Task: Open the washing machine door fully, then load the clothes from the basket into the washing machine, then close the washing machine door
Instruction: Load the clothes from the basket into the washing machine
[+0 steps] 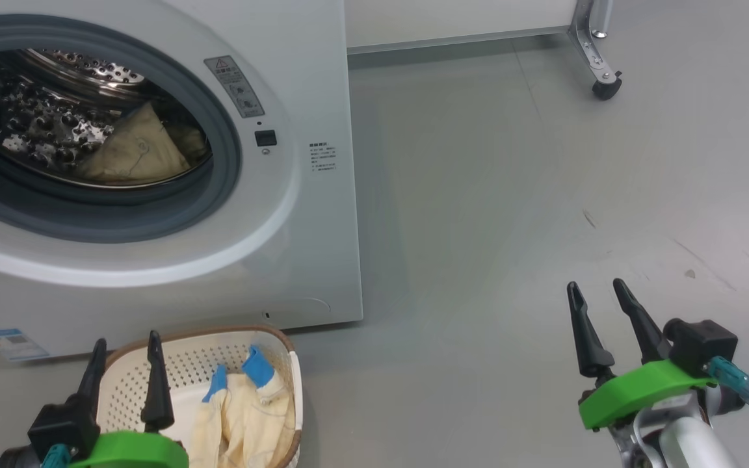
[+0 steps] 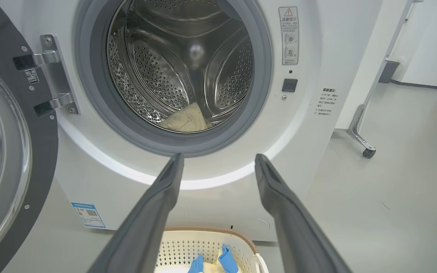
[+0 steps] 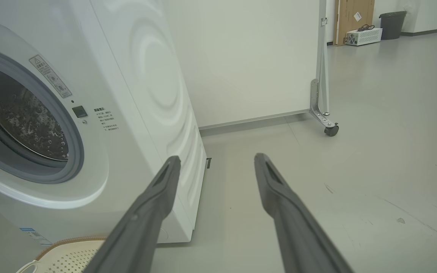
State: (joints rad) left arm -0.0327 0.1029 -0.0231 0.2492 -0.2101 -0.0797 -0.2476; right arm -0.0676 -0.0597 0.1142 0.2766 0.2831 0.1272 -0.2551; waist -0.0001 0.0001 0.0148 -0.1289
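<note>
Grey floor is spread all round, with a white partition on a castor behind, and on it the basket has been set just before the washing machine, presumably so that the carry to the drum is short. The washing machine door is swung wide on its hinge, one cream garment is lying in the drum, and the remaining clothes are heaped in the basket. The left pincer is held released above the basket, seemingly for the next pick, while the right pincer is held released and empty over bare floor.
</note>
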